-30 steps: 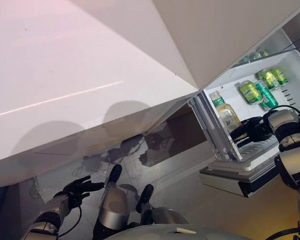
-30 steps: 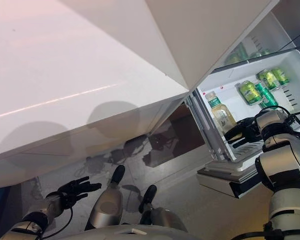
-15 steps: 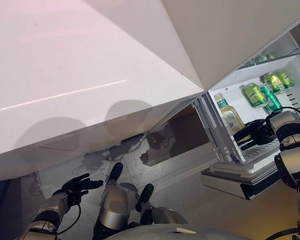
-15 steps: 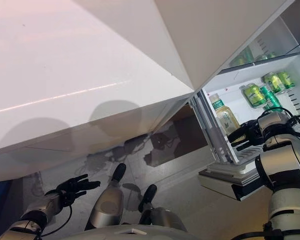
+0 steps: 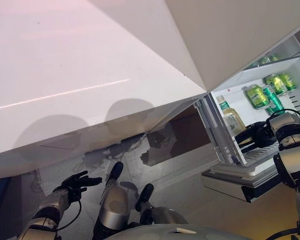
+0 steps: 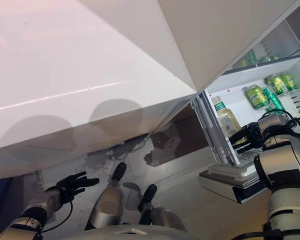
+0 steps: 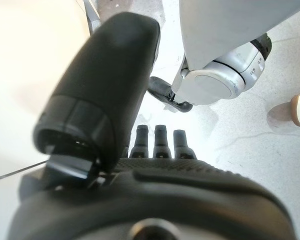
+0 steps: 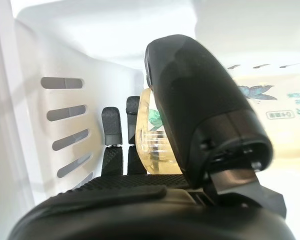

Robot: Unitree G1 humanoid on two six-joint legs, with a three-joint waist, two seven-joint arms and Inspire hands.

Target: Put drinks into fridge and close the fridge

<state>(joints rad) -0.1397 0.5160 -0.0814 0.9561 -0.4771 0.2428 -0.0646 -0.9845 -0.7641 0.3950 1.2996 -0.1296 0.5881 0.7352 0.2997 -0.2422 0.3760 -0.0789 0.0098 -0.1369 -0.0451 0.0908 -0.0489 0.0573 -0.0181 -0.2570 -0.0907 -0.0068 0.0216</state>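
Your right hand (image 6: 246, 141) is inside the open fridge (image 6: 225, 150), its fingers and thumb curled around the pale tea bottle (image 8: 157, 145), which lies on its side low in the compartment next to the slotted side wall. Green cans (image 5: 265, 95) lie further back on the same level, well apart from the bottle. Your left hand (image 5: 77, 181) hangs low over the floor (image 6: 190, 200), fingers spread and holding nothing.
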